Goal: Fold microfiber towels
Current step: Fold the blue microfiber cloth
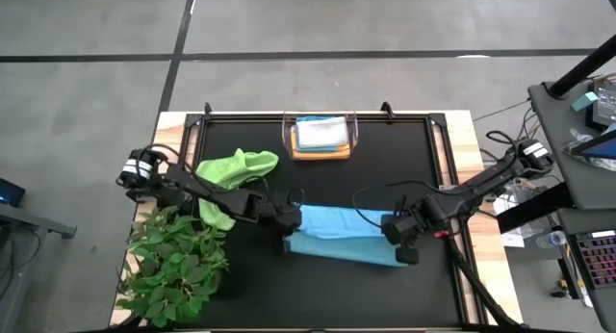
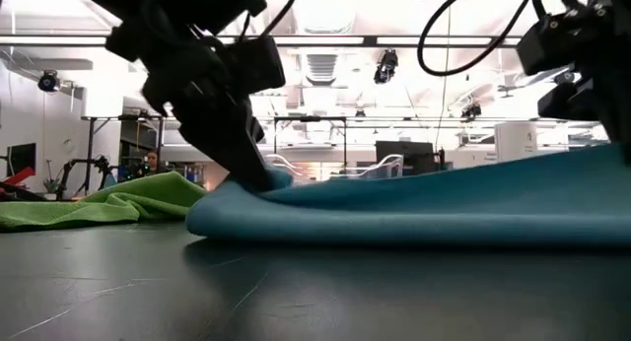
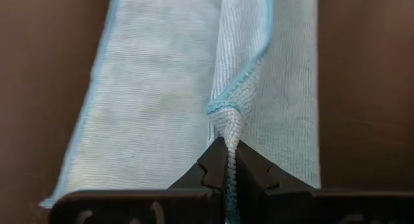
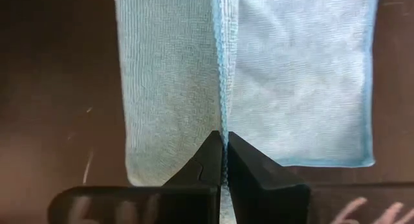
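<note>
Pinching opposite ends of the light blue towel [image 1: 339, 234], the left gripper [image 1: 286, 220] and right gripper [image 1: 400, 239] (jaws clamped) stretch its long axis across the bench [image 1: 385, 160] between them.

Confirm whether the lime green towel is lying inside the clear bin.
No, the lime green towel lies crumpled on the mat beside the plant, apart from the clear bin.

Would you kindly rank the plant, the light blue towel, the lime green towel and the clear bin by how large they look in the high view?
1. Plant
2. Light blue towel
3. Lime green towel and clear bin: too alike to rank; an arm also hides part of the green towel.
</note>
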`<control>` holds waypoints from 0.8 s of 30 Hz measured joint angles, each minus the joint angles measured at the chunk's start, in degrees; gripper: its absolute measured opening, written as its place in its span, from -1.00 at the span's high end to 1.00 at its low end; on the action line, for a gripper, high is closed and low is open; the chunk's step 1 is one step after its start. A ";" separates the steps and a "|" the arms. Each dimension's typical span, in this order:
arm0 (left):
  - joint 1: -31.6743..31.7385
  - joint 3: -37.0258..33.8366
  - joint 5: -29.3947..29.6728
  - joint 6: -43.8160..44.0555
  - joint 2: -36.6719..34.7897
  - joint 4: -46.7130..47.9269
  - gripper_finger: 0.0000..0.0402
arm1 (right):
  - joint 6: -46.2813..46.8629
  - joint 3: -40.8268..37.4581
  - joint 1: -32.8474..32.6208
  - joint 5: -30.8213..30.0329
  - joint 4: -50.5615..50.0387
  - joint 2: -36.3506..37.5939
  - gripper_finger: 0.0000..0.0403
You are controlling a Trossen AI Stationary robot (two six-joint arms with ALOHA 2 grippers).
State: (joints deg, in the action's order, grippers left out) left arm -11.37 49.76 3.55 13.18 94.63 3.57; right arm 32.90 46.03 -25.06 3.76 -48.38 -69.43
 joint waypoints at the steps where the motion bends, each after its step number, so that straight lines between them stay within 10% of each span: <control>1: 0.46 -0.01 0.04 0.01 0.00 0.02 1.00 | -0.14 -0.09 0.37 -0.53 0.08 0.00 0.96; 16: 2.40 -0.50 6.03 0.45 0.26 0.10 0.99 | -0.91 -1.43 3.79 -4.63 0.26 -0.11 0.95; 24: 2.40 -0.52 10.45 1.57 0.24 3.29 0.64 | 0.07 -1.43 6.31 -5.30 -1.05 -0.11 0.75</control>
State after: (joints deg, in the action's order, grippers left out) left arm -8.97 49.23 14.00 14.76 94.87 6.86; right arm 32.97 44.60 -18.74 -1.54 -49.43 -69.54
